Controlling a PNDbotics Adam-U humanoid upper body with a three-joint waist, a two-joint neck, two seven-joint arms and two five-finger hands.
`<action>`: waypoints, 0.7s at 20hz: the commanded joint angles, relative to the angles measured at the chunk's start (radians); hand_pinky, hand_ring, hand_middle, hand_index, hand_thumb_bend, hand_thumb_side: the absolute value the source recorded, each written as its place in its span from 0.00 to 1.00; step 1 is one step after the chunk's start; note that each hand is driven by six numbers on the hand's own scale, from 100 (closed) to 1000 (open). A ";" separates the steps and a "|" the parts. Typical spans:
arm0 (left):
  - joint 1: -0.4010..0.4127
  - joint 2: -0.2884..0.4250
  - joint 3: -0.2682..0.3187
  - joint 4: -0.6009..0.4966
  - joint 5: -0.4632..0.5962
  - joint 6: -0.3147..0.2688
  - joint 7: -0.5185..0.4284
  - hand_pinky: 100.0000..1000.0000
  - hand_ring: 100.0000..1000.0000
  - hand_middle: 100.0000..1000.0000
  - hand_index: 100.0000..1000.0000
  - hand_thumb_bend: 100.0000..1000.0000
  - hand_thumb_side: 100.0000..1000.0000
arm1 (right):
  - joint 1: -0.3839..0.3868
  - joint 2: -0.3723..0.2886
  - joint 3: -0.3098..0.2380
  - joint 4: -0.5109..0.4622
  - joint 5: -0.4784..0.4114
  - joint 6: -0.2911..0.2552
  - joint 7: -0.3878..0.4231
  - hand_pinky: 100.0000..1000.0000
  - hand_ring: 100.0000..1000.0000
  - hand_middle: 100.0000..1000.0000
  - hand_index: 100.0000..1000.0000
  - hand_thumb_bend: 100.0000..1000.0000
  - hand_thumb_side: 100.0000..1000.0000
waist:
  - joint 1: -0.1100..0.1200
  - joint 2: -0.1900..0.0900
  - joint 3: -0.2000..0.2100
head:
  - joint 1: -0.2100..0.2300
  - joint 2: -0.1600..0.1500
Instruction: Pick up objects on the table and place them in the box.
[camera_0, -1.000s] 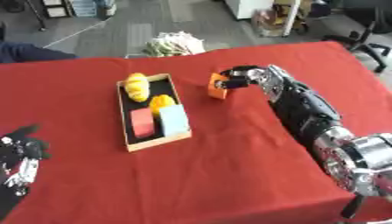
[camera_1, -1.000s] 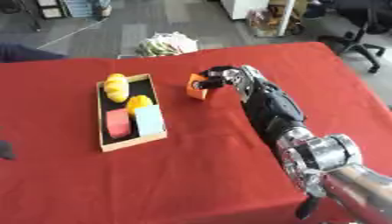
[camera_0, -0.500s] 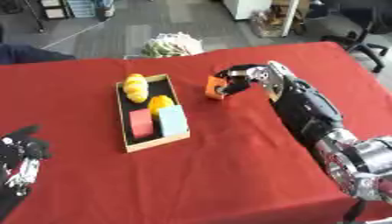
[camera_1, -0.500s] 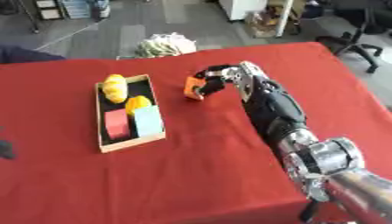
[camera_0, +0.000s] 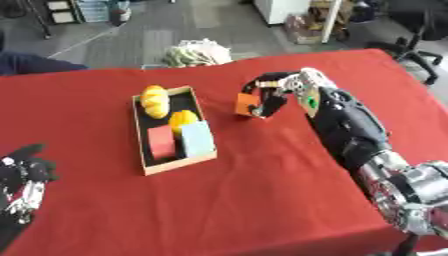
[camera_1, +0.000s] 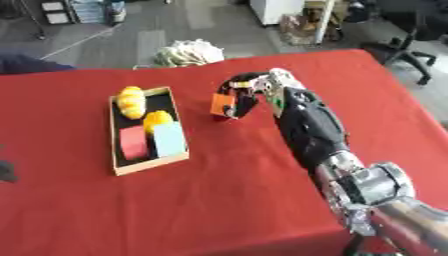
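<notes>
**Orange block in the grip, box waiting to its left**

Orange block (camera_0: 248, 105) sits pinched in the right robot hand (camera_0: 278, 90), whose fingers curl round it from above and from the right; whether the block rests on the red cloth or is just clear of it cannot be told. It lies near the far edge of the bench (camera_0: 262, 200), about midway along, just to the right of the box (camera_0: 143, 142).

The box is a shallow wooden tray with a dark floor, lying lengthwise toward the far edge. It holds a yellow bread roll (camera_0: 155, 97) at its far end, an orange round thing (camera_0: 182, 119) in the middle, and a red block (camera_0: 161, 141) and a pale blue block (camera_0: 198, 138) side by side at the near end. Bare floor shows beside the roll, at the far right corner.

To do this step well, the block should probably be raised enough to clear the box wall, carried leftward, and lowered over that bare patch, so that it does not land on the roll or the round thing. Letting go only once it is low should keep it from tumbling out.

The left robot hand (camera_0: 22, 180) rests idle at the near left corner, fingers relaxed and holding nothing.
</notes>
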 joint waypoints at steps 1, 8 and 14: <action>-0.004 0.009 0.009 -0.011 0.000 -0.004 0.001 0.73 0.53 0.53 0.83 0.00 0.56 | -0.030 -0.010 -0.012 -0.030 -0.017 0.001 -0.070 0.45 0.46 0.35 0.51 0.00 0.14 | -0.011 -0.025 0.002 | 0.002 0.004; -0.007 0.009 0.006 -0.012 0.004 -0.004 0.000 0.73 0.53 0.53 0.83 0.00 0.56 | -0.116 0.027 -0.012 -0.115 -0.138 -0.028 -0.131 0.44 0.45 0.34 0.51 0.00 0.06 | -0.015 -0.028 0.020 | 0.000 0.004; -0.013 0.004 0.003 -0.013 0.007 -0.005 -0.005 0.73 0.53 0.53 0.83 0.00 0.56 | -0.137 0.125 0.035 -0.139 -0.138 -0.057 -0.141 0.50 0.50 0.38 0.56 0.00 0.06 | -0.008 -0.025 0.046 | -0.008 0.004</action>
